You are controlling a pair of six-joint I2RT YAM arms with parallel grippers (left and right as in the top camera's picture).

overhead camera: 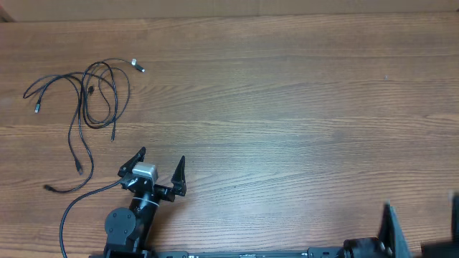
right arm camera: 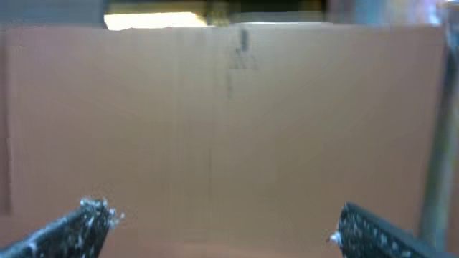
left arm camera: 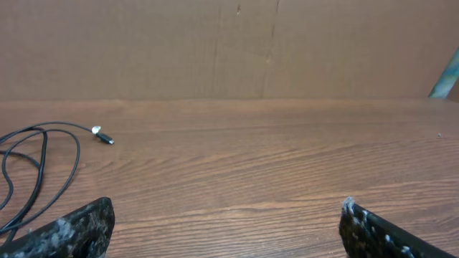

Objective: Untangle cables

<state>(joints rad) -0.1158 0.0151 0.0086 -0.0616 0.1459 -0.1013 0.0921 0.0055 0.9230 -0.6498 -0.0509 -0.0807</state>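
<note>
The cables [overhead camera: 93, 97] lie as a loose tangle of thin black cords at the table's far left, with a silver-tipped plug [overhead camera: 138, 66] at the upper right of the bundle. In the left wrist view their loops [left arm camera: 36, 161] and the silver-tipped plug [left arm camera: 100, 134] show at the left edge. My left gripper [overhead camera: 161, 159] stands open near the front edge, right of and below the tangle, with nothing between its fingers [left arm camera: 72, 229]. My right gripper [overhead camera: 419, 211] is open at the front right corner, far from the cables; its fingers [right arm camera: 79, 226] frame only the cardboard wall.
A brown cardboard wall [left arm camera: 229, 50] stands along the table's far edge. The left arm's own thicker black cable [overhead camera: 72, 211] curves over the table at the front left, close to the lowest strand of the tangle.
</note>
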